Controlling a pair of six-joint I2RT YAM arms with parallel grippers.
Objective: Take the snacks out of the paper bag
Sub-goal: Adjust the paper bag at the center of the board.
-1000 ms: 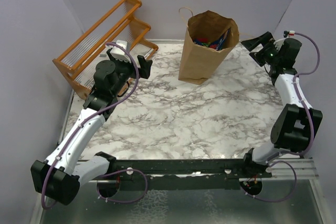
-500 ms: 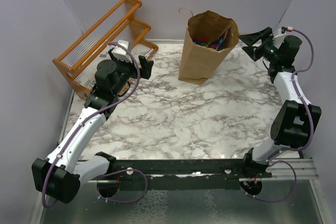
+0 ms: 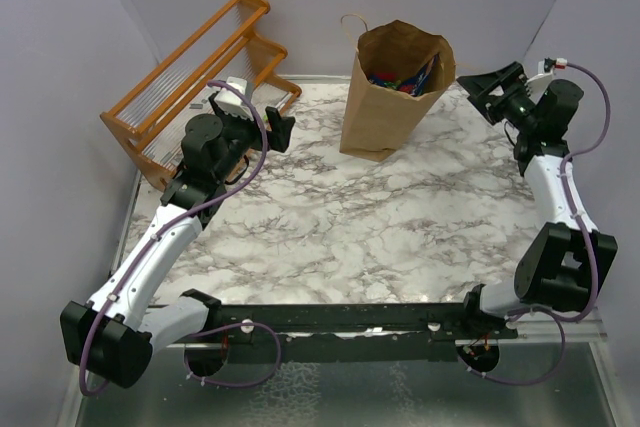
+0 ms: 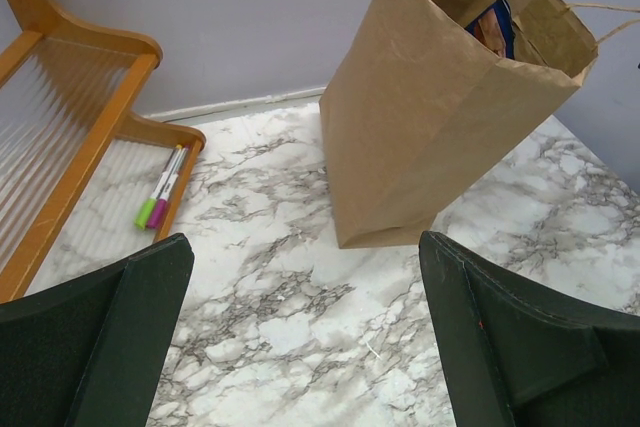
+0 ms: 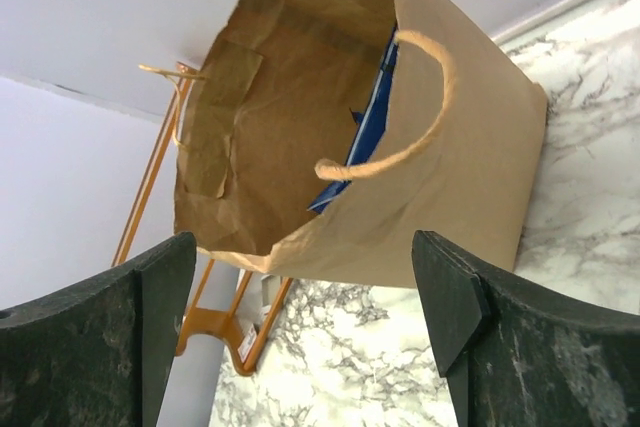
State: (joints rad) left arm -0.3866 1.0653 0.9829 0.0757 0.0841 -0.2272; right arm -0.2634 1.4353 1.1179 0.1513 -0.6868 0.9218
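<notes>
Since one second ago my right gripper (image 3: 478, 95) has shifted only a little and has turned at the wrist. My left gripper (image 3: 248, 115) is almost in the same place as before.

The right gripper hangs in the air just to the right of the paper bag (image 3: 385, 97), near its upper edge, and does not touch it. Its two fingers stand wide apart with nothing between them, so it is released. In the right wrist view I look past them into the open mouth of the bag, where one twisted handle (image 5: 420, 117) curves in front of a dark blue packet (image 5: 370, 127).

The left gripper is also spread wide and holds nothing. It hovers over the marble table (image 3: 340, 217), to the left of the bag and well apart from it, beside the orange wooden rack (image 3: 190, 67). Two markers (image 4: 160, 202), one green and one pink, lie on the lowest shelf of the rack.

The bag stands upright at the far side of the table, close to the back wall, between my two grippers. The snacks (image 3: 400, 79) are all inside it. From above I see blue, red and green colours among them, but I cannot count the packets.
</notes>
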